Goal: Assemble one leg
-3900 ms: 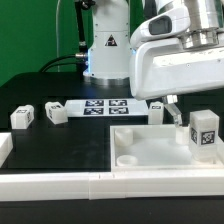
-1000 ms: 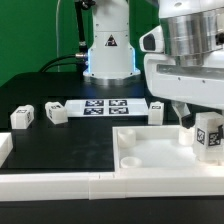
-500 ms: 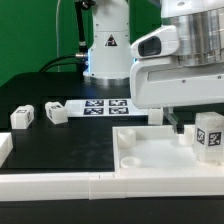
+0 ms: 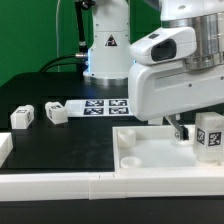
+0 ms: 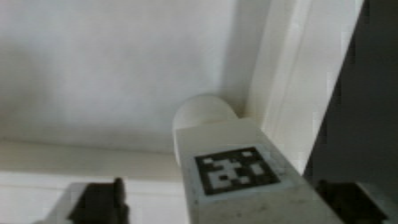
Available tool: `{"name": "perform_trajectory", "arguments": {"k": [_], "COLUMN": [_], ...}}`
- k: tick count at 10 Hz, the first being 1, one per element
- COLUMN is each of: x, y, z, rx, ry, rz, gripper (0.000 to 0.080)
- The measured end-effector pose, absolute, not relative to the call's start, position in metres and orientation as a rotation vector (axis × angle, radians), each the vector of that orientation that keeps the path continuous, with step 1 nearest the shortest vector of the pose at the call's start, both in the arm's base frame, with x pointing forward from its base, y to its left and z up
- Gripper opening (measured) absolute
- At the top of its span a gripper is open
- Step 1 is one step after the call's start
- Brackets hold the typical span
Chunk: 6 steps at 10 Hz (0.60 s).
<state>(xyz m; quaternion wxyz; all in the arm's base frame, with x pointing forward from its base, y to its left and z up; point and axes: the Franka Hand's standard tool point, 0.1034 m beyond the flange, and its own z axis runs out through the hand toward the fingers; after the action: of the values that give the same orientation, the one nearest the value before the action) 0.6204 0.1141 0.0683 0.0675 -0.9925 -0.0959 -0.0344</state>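
Note:
One leg point(image 4: 208, 137), a stubby white block with a marker tag, stands upright in the right corner of the large white tray-like piece point(image 4: 150, 160). My gripper point(image 4: 185, 130) hangs over the tray just beside that leg. In the wrist view the leg point(image 5: 228, 160) lies between my two dark fingers point(image 5: 100, 203), with a gap on the left side only. The gripper point(image 5: 222, 205) is open and empty. Two more legs point(image 4: 21, 117) point(image 4: 55, 112) lie on the black table at the exterior view's left.
The marker board point(image 4: 100, 106) lies flat behind the tray. The robot base point(image 4: 108, 50) stands at the back. A long white rail point(image 4: 60, 183) runs along the front edge. A white block point(image 4: 4, 148) sits at the left edge.
The hand has come down, from above the tray's back edge to beside the standing leg. In the last second it settled lower. The loose legs stayed put.

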Motion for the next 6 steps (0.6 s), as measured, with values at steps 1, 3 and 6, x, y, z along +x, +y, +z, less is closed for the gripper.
{"name": "perform_trajectory", "arguments": {"k": [1,3,6], "x": [0.6204,0.6204,0.6205], "y": [0.1141,0.1141,0.1145], "z": [0.0683,0.0683,0.0684], "rx": [-2.991,-2.994,-2.986], "ry": [-0.289,-0.245,0.127], "rz": [-0.103,-0.101,-0.075], "gripper": [0.0389,0.0288,0.0288]}}
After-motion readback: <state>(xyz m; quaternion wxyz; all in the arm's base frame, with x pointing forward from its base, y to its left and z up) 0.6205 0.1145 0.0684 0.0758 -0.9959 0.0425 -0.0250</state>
